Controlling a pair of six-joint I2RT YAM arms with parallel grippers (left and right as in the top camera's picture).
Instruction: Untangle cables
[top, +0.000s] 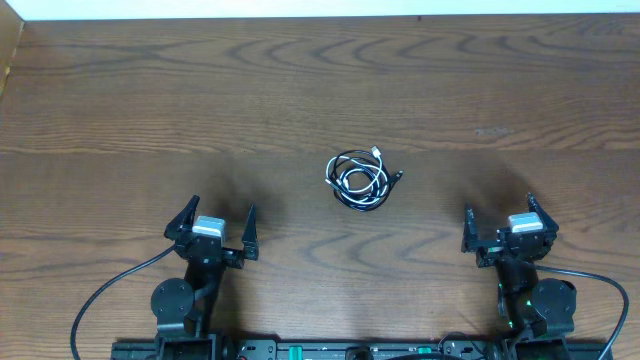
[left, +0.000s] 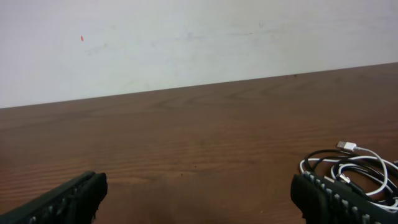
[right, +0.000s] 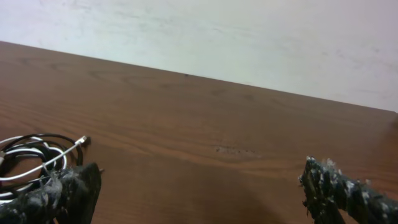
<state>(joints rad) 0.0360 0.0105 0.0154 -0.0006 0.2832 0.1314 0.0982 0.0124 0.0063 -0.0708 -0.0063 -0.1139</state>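
Lying tangled together, the white cable (top: 362, 183) and black cable (top: 350, 156) sit ahead, between left gripper (top: 218, 222) and right gripper (top: 501, 221), both spread wide.

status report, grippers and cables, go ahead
Left gripper open, empty. Right gripper open, empty. White and black cables tangled in one coil, mid table, untouched. Nothing seen in the way.
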